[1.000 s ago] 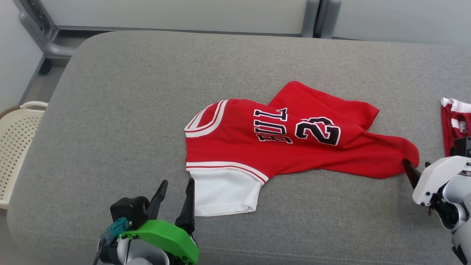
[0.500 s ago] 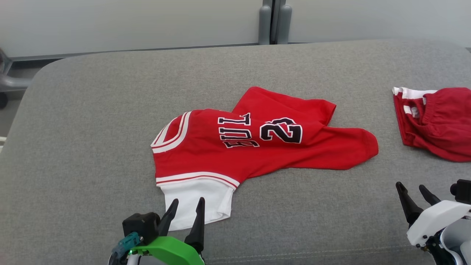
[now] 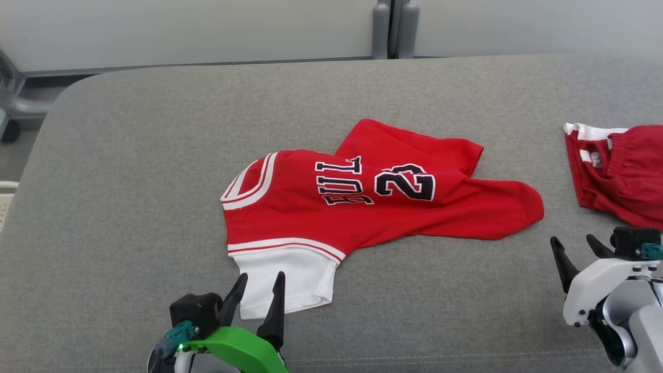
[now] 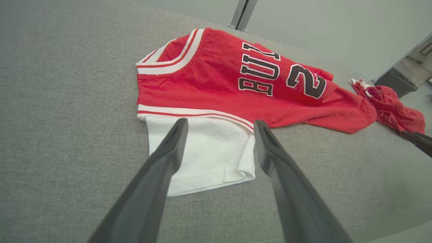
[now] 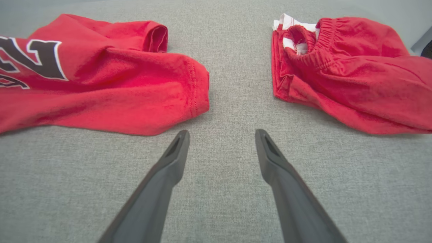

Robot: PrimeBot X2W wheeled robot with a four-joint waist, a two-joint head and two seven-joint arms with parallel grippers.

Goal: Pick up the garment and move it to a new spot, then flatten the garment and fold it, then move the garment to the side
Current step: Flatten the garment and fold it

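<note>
The garment (image 3: 373, 207), a red jersey with black lettering and a white sleeve, lies rumpled in the middle of the grey cushion (image 3: 129, 181). My left gripper (image 3: 260, 280) stands open at the white sleeve's near edge. In the left wrist view its fingertips frame the sleeve (image 4: 202, 148) of the garment (image 4: 216, 77) without closing on it. My right gripper (image 3: 572, 241) is open over bare cushion, a little in front of the jersey's right hem. The right wrist view has that gripper (image 5: 221, 132) between the garment (image 5: 101, 94) on its left and another red piece on its right.
A second red garment (image 3: 621, 176) with white trim and an elastic waist (image 5: 354, 74) lies at the cushion's right. Grey metal posts (image 3: 391, 28) stand behind the cushion. A pale basket rim (image 3: 5, 199) peeks in at the far left. The cushion's front seam (image 3: 414, 357) runs close below both grippers.
The head camera has swung, shifting the whole picture. My right gripper, which touched the jersey's right hem a second ago, has drawn back from it. The jersey lies as before.
</note>
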